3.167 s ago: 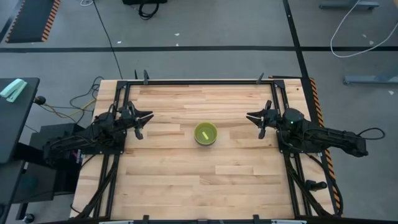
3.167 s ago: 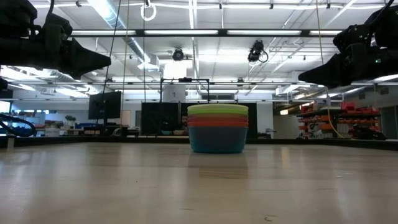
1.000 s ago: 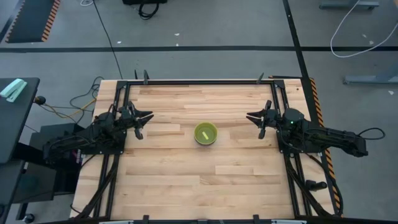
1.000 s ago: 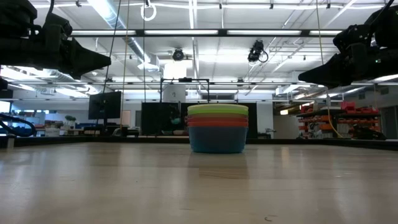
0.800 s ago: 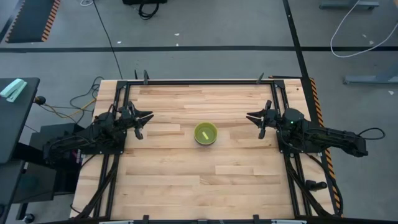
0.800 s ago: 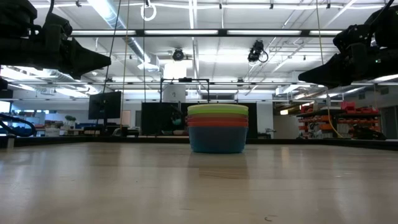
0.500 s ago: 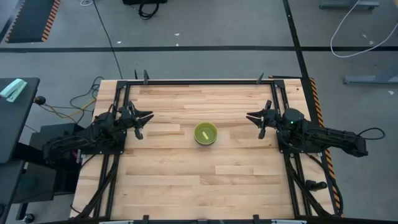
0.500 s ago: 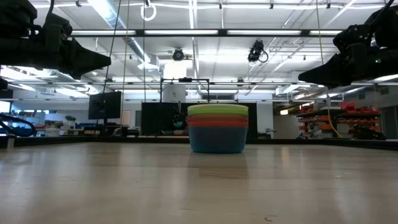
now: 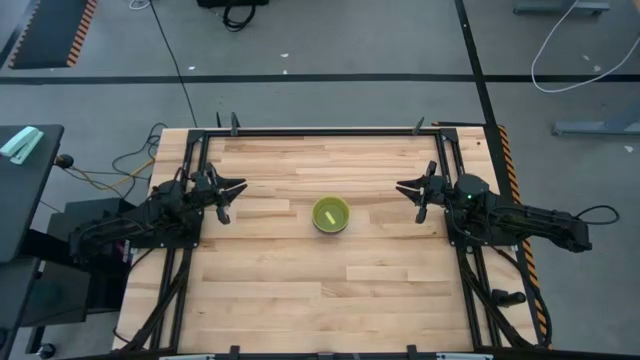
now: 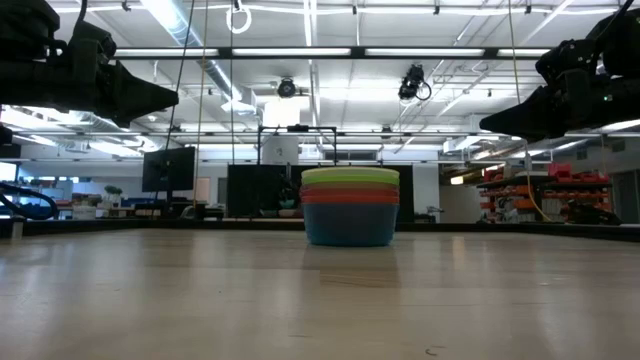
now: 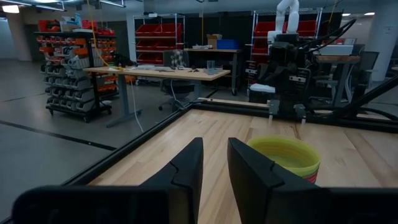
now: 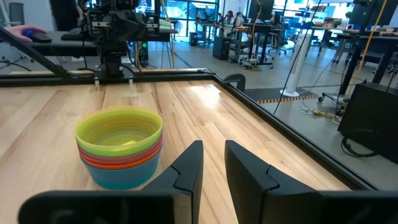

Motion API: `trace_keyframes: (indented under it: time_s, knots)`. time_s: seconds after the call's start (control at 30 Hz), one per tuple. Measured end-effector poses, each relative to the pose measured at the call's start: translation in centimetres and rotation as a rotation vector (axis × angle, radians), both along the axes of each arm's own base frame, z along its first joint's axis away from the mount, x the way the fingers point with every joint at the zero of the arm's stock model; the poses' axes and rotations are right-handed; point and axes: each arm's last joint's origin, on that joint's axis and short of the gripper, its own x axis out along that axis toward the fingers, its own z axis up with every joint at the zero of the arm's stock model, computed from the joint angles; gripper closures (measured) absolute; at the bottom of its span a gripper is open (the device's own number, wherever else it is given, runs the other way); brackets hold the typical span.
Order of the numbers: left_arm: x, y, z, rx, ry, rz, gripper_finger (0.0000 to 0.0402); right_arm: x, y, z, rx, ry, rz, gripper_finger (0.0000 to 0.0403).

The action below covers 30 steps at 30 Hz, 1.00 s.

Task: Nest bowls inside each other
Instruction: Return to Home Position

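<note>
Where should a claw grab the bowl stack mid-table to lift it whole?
Come from straight above and pinch the wall of the bowl stack: one finger inside the yellow-green top bowl, the other outside, reaching the blue bottom bowl. It stands upright, mouth open, so that should probably clamp every wall together.

Both arms folded back, left hand (image 9: 234,198) and right hand (image 9: 408,199) aloft, fingers (image 11: 186,171) narrowly parted.

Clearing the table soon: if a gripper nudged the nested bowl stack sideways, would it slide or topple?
Probably slides: the bowl stack sits low and wide on the smooth table. Likely light; thin-looking plastic walls.
</note>
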Motion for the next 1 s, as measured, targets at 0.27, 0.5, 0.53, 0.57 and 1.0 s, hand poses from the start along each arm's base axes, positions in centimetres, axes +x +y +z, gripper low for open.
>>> trace_keyframes:
  time_s: [0.27, 0.5, 0.53, 0.57, 1.0]
  knots:
    - [0.0, 0.0, 0.0, 0.0, 0.0, 0.0, 0.0313, 0.0, 0.0, 0.0, 0.0, 0.0, 0.0, 0.0328]
    - [0.0, 0.0, 0.0, 0.0, 0.0, 0.0, 0.0318, 0.0, 0.0, 0.0, 0.0, 0.0, 0.0, 0.0328]
    - [0.0, 0.0, 0.0, 0.0, 0.0, 0.0, 0.032, 0.0, 0.0, 0.0, 0.0, 0.0, 0.0, 0.0328]
    - [0.0, 0.0, 0.0, 0.0, 0.0, 0.0, 0.0321, 0.0, 0.0, 0.0, 0.0, 0.0, 0.0, 0.0328]
    - [0.0, 0.0, 0.0, 0.0, 0.0, 0.0, 0.0315, 0.0, 0.0, 0.0, 0.0, 0.0, 0.0, 0.0328]
